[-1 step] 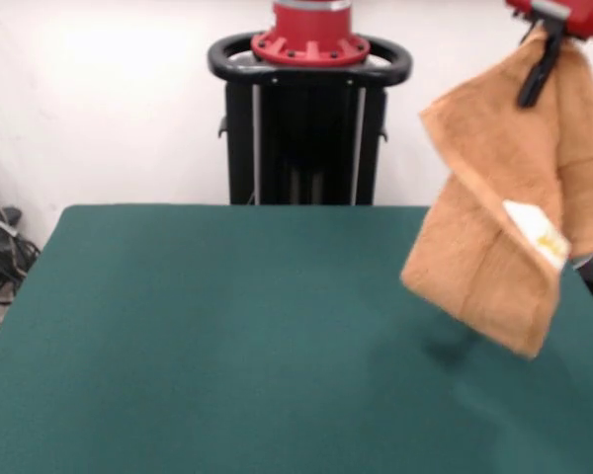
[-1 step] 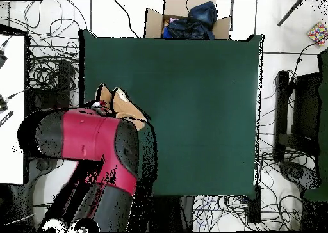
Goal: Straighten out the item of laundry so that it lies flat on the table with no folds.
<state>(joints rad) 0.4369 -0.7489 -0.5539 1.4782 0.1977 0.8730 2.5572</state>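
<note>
A dark green table (image 1: pixel 227 336) fills the near part of the front view, its top bare from the front edge back to the far edge. A faint dark shadow lies on the felt toward 4 o'clock.

Above that spot hangs the towel (image 1: pixel 494 227), orange-tan terry cloth, held clear of the table at about 2 o'clock in the picture. It droops in loose folds, wider at the top and narrowing to a corner at the bottom, which hangs above the table's right part without touching it. A small white label (image 1: pixel 536 233) shows on its lower right side (the print on it is too small to read).

At the very top, near 1 o'clock, the gripper (image 1: pixel 540 61) comes down from the red arm; its black fingers are pinched together on the towel's upper edge, and the cloth hangs from that one grip.

Farther back, at 12 o'clock, stands the black pedestal (image 1: pixel 306 138) with a red base ring, against a white wall.

From overhead, the red and black arm (image 2: pixel 96 141) reaches over the table's edge at 9 o'clock, and bunched tan cloth (image 2: pixel 122 105) pokes out beyond it. A cardboard box (image 2: pixel 186 22) holding dark blue fabric sits off the table at 12 o'clock, and cables lie on the floor around.
</note>
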